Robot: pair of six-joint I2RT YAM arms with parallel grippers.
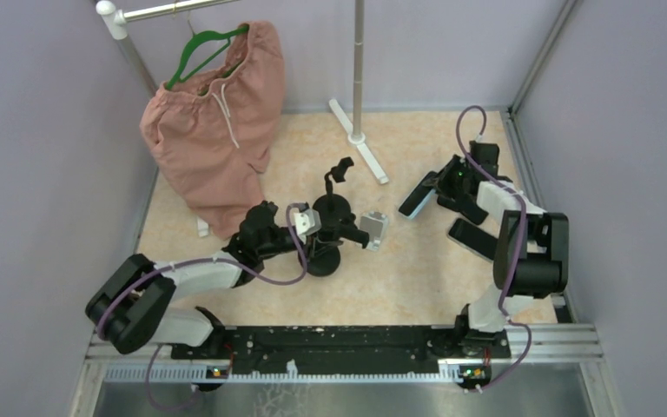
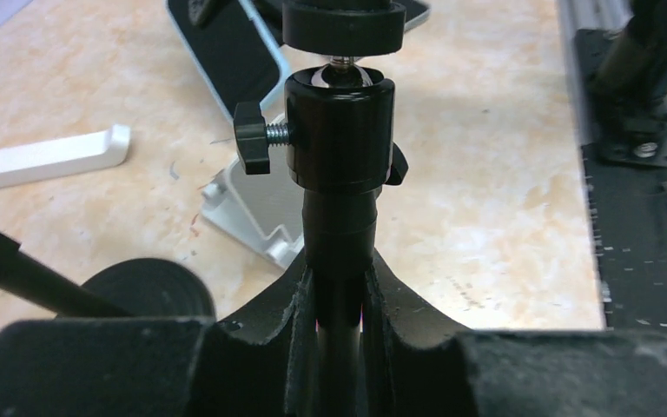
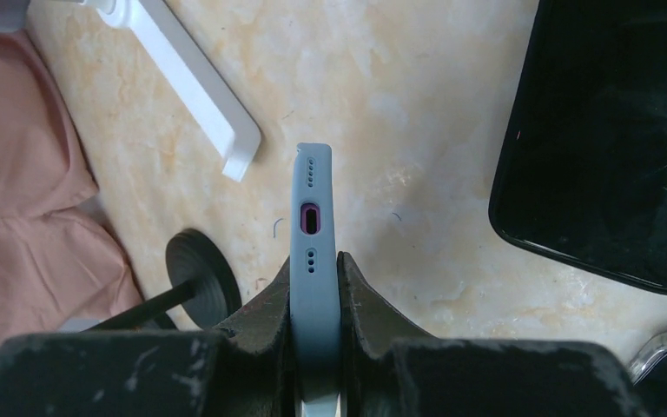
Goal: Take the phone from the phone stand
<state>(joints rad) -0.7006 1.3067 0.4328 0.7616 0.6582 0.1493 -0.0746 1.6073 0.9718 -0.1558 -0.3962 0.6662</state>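
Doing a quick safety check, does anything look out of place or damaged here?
Nothing looks damaged. One oddity: the pink shorts hang crooked from the green hanger, bunched down to the table.

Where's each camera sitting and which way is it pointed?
Top external: above and behind the robot, looking down on the table; left gripper and right gripper show.
Left wrist: on the left arm, facing along its fingers, shut on the phone stand.
Right wrist: on the right arm, facing along its fingers, shut on the phone.
Shared: top and right wrist both show the phone.
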